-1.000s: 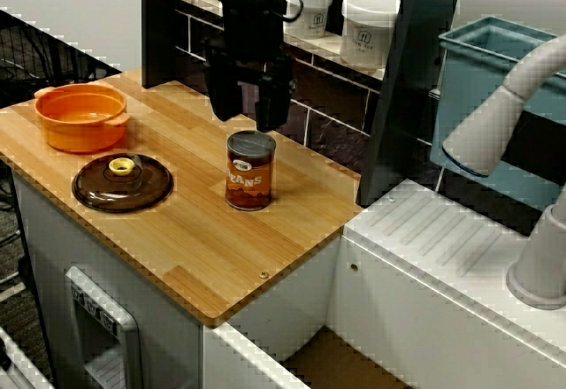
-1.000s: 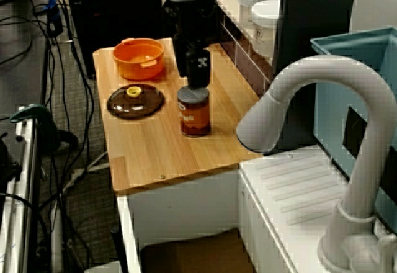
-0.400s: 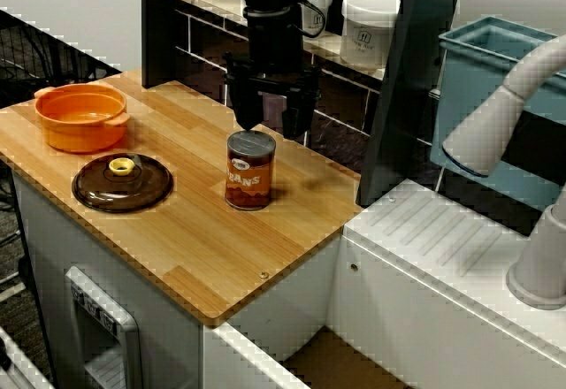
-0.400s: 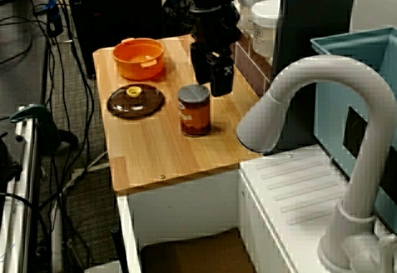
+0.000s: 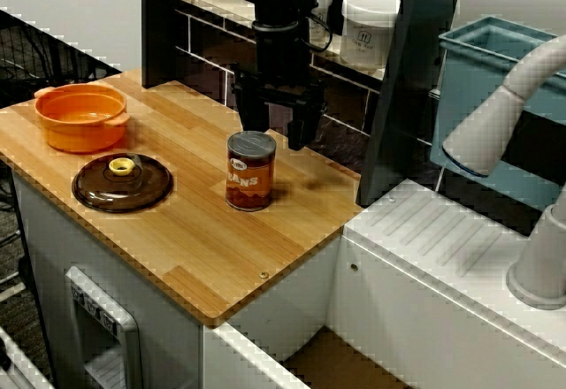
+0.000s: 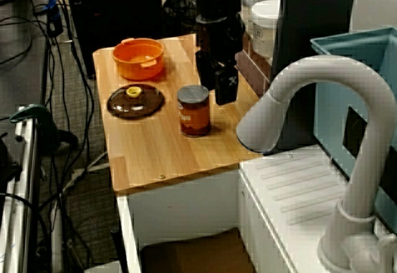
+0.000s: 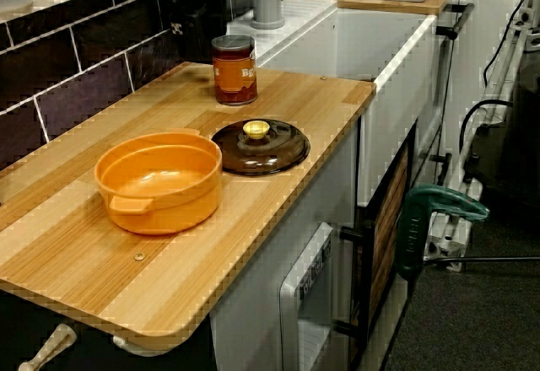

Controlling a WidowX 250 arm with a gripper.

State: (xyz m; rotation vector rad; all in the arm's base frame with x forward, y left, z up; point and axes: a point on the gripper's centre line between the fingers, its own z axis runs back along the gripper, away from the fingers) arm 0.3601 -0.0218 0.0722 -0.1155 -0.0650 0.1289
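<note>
The pincer [image 5: 272,133] hangs spread and empty just beside the bean can [image 5: 250,172], on its wall side, tips well below its top, not touching; the can stands upright on the wooden surface [image 5: 203,247]; a brown lid [image 5: 122,183] lies near it; an orange pot [image 5: 81,117] sits just beyond the lid.

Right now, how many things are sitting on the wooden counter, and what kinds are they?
can: 1
orange pot: 1
brown lid: 1
Total: 3
</note>
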